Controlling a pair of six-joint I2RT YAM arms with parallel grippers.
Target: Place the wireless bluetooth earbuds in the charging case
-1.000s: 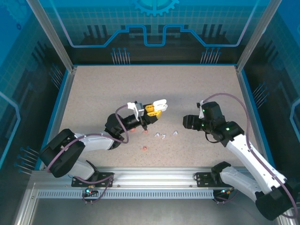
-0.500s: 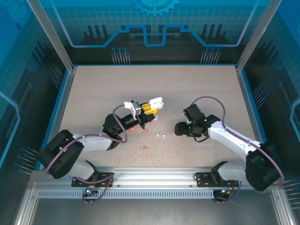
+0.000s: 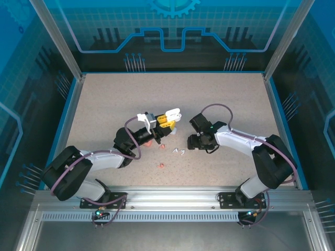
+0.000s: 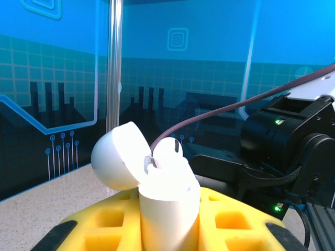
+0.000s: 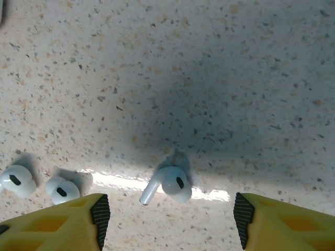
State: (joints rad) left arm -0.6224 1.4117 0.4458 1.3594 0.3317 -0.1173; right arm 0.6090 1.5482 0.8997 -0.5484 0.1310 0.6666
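I work over a speckled tabletop (image 3: 220,99) - pale beige with dark flecks, and in my right wrist view a soft shadow lies across it. A thin blue edging (image 3: 172,72) runs round the table. From the table's two far corners, aluminium posts (image 3: 57,39) rise and lean outward. Behind the table's far edge stands a blue backdrop (image 3: 104,26) printed with a grid and circuit-like lines - a gear emblem (image 3: 172,5) sits at its top centre. Along the table's near side lies a slotted metal rail (image 3: 172,215).
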